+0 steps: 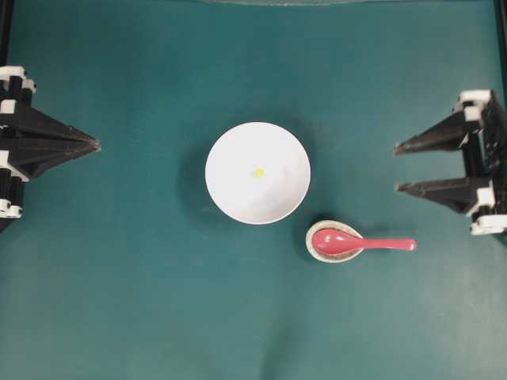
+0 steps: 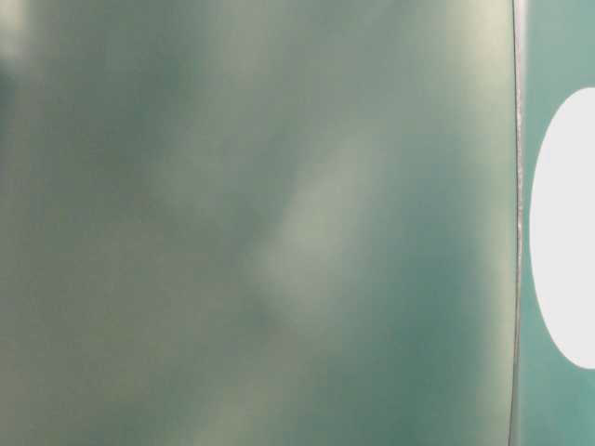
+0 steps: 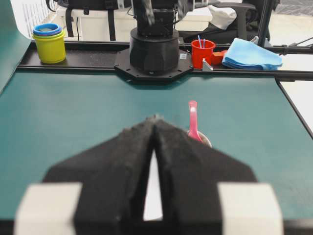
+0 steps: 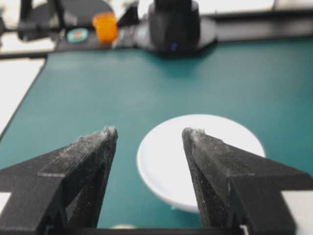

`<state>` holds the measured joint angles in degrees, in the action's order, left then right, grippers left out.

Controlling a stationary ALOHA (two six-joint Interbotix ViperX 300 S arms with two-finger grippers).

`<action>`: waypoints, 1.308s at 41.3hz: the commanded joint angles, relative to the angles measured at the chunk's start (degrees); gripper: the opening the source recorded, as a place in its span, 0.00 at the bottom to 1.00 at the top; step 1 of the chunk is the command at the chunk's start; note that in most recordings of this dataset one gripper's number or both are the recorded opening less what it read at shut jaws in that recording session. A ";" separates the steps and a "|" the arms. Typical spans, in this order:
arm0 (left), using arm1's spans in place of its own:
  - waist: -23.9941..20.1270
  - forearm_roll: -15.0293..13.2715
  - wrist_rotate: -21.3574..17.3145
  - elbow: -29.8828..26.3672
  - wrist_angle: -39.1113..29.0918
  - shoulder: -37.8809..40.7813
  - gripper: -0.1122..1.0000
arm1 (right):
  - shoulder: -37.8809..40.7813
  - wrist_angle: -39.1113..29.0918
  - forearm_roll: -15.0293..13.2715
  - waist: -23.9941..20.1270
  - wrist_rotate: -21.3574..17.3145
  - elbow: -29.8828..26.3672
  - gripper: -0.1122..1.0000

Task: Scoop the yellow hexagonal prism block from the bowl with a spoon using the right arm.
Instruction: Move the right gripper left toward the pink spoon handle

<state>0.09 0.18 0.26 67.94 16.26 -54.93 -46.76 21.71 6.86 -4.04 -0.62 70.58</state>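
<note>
Right end effector [image 1: 398, 168] gapes above teal table [image 1: 119, 301].

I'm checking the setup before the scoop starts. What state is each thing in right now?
yellow hexagonal prism block: lying in the bowl, near its middle.
bowl: upright on the table, holding only the block.
spoon: scoop resting in the small speckled dish, handle pointing toward the right arm's side, not held.
right gripper: open, empty.
left gripper: shut, empty.
</note>
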 commanded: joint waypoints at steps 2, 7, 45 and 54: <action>0.00 0.18 0.09 -1.67 0.26 0.44 0.14 | 3.52 6.50 2.55 -2.55 -0.09 1.41 0.64; 0.00 0.18 0.09 -1.67 0.26 0.44 0.14 | 7.91 13.01 5.80 -5.98 -0.09 3.60 0.64; 0.00 0.18 0.09 -1.58 0.53 0.35 0.14 | 42.45 41.92 30.59 -30.85 0.00 5.71 0.64; 0.00 0.18 0.09 -1.58 0.53 0.44 0.14 | 48.34 42.28 30.85 -31.82 0.00 4.83 0.64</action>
<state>0.09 0.26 0.26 67.94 16.26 -54.93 0.70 63.19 37.53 -35.24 -0.70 76.20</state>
